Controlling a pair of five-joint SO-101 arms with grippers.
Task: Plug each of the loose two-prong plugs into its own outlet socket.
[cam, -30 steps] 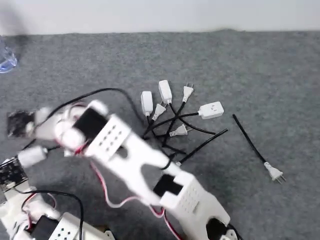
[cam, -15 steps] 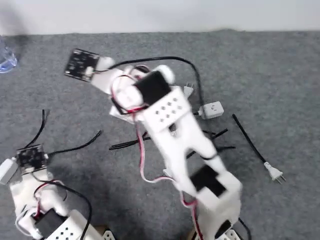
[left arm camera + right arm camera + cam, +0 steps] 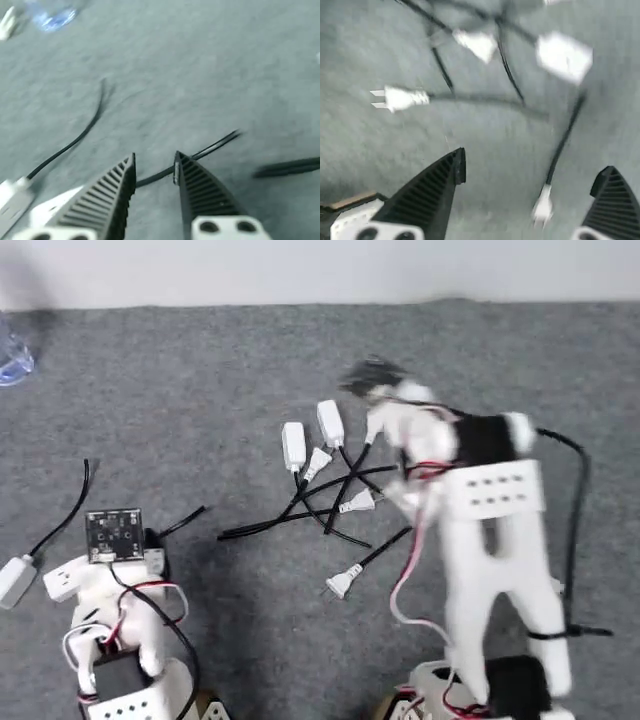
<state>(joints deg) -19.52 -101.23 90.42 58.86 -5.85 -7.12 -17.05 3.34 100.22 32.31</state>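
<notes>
Picking stage: the right gripper point(image 3: 535, 162), jaws wide apart, hangs over the mid-table tangle of cords point(image 3: 320, 500), where a loose plug point(image 3: 340, 585) lies short of the outlet sockets point(image 3: 293, 443) — apparently unmated. The left gripper point(image 3: 155, 156), narrowly parted, sits by the near-left corner of the table point(image 3: 200, 370). Next: pinch the plug body squarely.

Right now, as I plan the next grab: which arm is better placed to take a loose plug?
Right. The right tool hangs open above a loose plug; the left tool is off by a socket, away from the plugs.
</notes>
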